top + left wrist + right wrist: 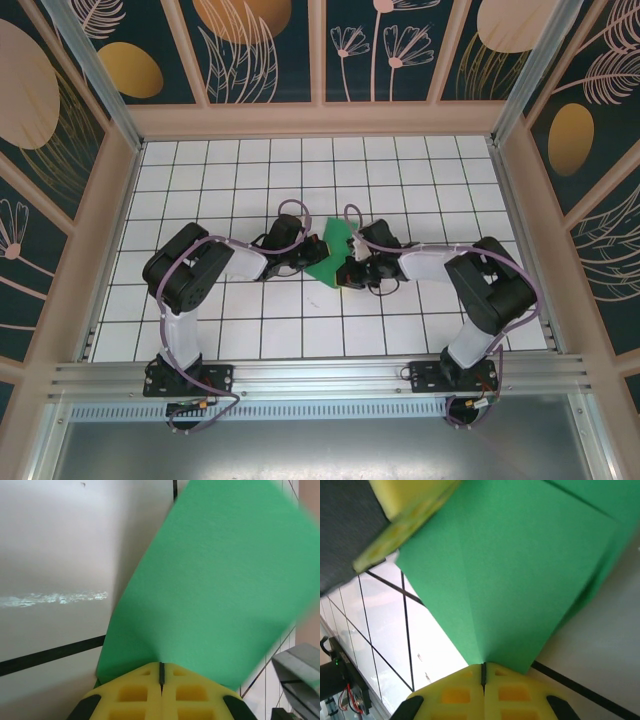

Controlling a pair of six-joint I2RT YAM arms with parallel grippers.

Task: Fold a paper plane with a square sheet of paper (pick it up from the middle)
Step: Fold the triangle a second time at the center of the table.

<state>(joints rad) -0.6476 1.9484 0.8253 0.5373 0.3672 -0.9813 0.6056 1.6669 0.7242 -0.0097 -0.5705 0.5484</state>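
The right gripper (483, 670) has its yellow fingers pressed together on the near corner of the green paper (520, 570). The paper fans out ahead of it, with a crease running from the fingertips. The left gripper (406, 511) lies ahead-left at the sheet's edge, over the tiled table (380, 630).

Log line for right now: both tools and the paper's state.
left tool: shut on green paper | right tool: shut on green paper | paper: creased, pinched from both sides | stage: partly folded, no dart shape yet
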